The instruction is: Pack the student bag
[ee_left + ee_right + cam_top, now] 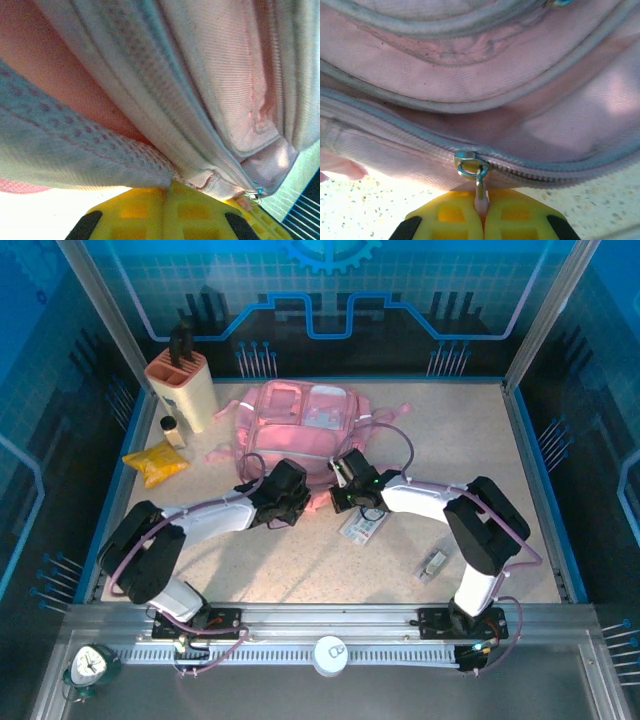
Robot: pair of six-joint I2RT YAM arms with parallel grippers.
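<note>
1. One student bag (305, 430) lies flat on the bench (300, 575), toward the back and middle, front side up, with its pink straps trailing at the left and near sides.
2. Two grippers sit at the bag's near edge, side by side.
3. The left gripper (167, 192) has its yellow fingers pressed together against a pale seam of the bag. Whether any fabric is caught between them cannot be made out.
4. The right gripper (481, 200) is closed on the one zip pull (479, 186), which hangs from a metal slider (469, 164) on the bag's zip.
5. At the left of the bench stand one peach knife block (182, 388) with dark handles and one small dark-capped bottle (173, 430). One yellow packet (155, 462) lies near them.
6. One flat packet (362, 527) lies partly hidden under the right arm. One small grey object (433, 564) lies near the right side, too small to identify.
7. In both wrist views the bag is cut off by the frame.
</note>
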